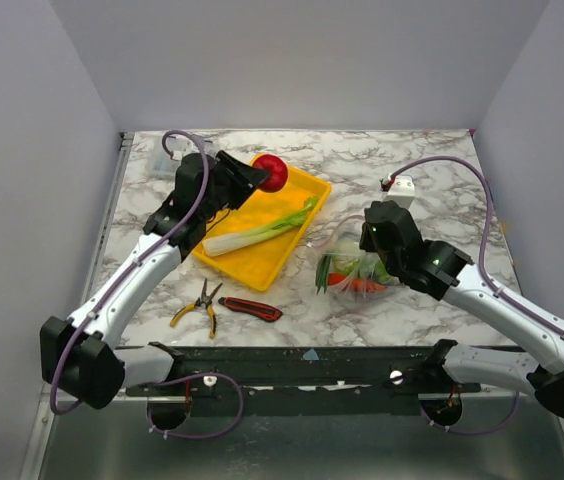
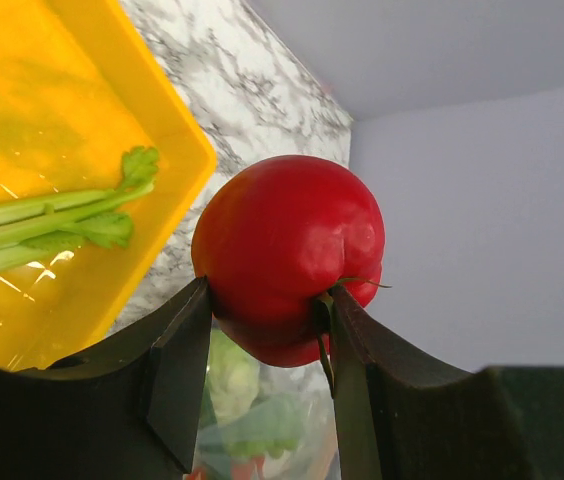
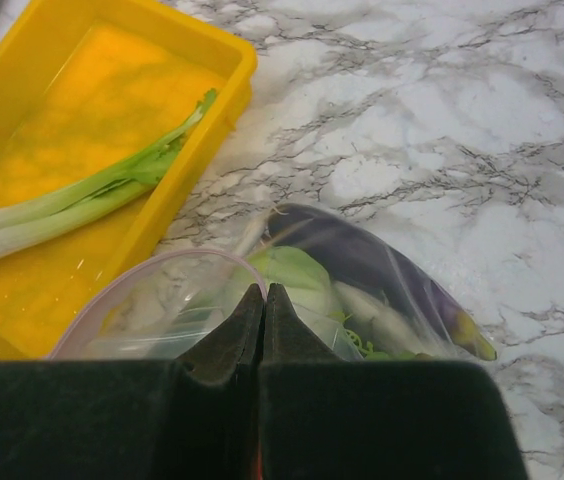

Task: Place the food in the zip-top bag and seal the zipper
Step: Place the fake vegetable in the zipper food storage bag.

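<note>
Within left end effector (image 2: 270, 288) sits glossy round tomato (image 2: 287, 240).

The left arm (image 1: 132, 280) stretches forward from its base, forearm rising to a wrist (image 1: 200, 182) turned toward the other arm. The left jaws stand partly apart, one finger (image 2: 177, 370) pressed on each side of the red tomato (image 2: 287, 255), which bulges out past their tips. The right arm (image 1: 492, 300) reaches forward and inward, its wrist (image 1: 394, 235) tipped down toward the bench. The right jaws are pressed tight together, no gap between them, with the raised rim of the zip-top bag (image 3: 162, 300) caught at their tips.
</note>
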